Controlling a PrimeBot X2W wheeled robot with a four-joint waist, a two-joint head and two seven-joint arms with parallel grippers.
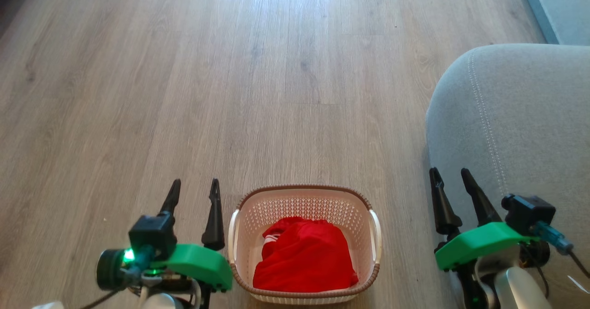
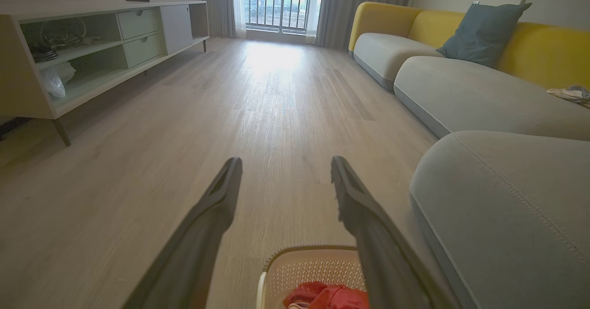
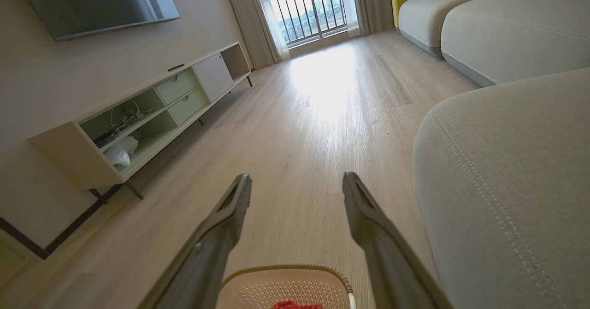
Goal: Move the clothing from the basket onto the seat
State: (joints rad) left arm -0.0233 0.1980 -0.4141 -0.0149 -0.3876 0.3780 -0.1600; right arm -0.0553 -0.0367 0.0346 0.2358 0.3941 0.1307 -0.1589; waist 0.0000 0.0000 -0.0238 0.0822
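Red clothing (image 1: 305,256) with white stripes lies heaped in the cream basket (image 1: 304,193) on the wooden floor, low in the head view's middle. The left wrist view catches the basket's far rim (image 2: 308,250) and a bit of the clothing (image 2: 329,296); the right wrist view has the basket (image 3: 286,287) and a sliver of clothing (image 3: 292,305) at its bottom edge. My left gripper (image 1: 195,189) hangs open just left of the basket, nothing between its fingers. My right gripper (image 1: 451,176) is open too, right of the basket, by the grey seat (image 1: 521,124).
A long low cabinet (image 2: 92,46) runs along the left wall under a wall screen (image 3: 97,2). More grey sofa cushions with yellow backs (image 2: 461,87) and a blue pillow (image 2: 481,32) extend toward the balcony window (image 2: 281,4). Bare wooden floor (image 1: 258,92) lies ahead.
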